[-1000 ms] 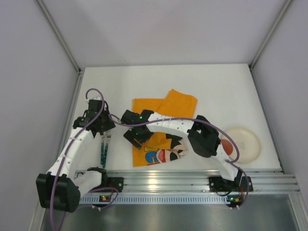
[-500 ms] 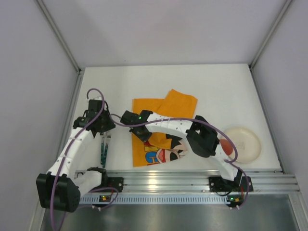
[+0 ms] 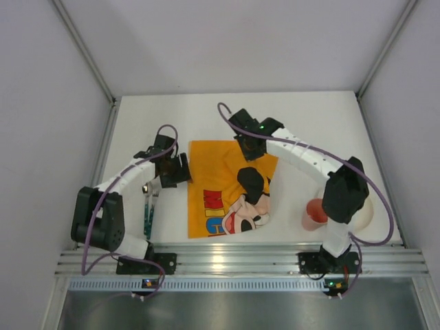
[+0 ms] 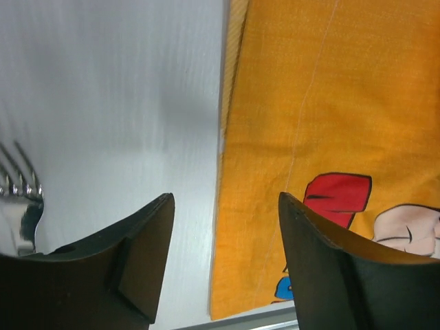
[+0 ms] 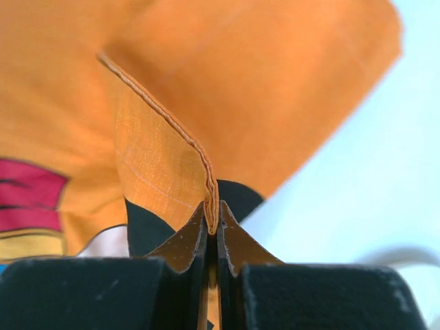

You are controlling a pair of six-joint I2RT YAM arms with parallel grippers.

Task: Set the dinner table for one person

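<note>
The orange Mickey Mouse placemat lies on the white dinner table, its right side still rumpled. My right gripper is at the mat's far edge, shut on a pinched fold of its hem; its fingertips meet on the cloth. At the mat's left edge my left gripper stands open and holds nothing. In the left wrist view the left gripper straddles the edge of the placemat.
A fork with a teal handle lies left of the mat; its tines show beside my left finger. A red cup and a white plate sit at the right, partly behind my right arm. A metal rail runs along the near edge.
My right arm swung from the mat's near left to its far edge and shut on the cloth. My left gripper moved from the fork to the mat's left edge and opened. The cup is uncovered.
</note>
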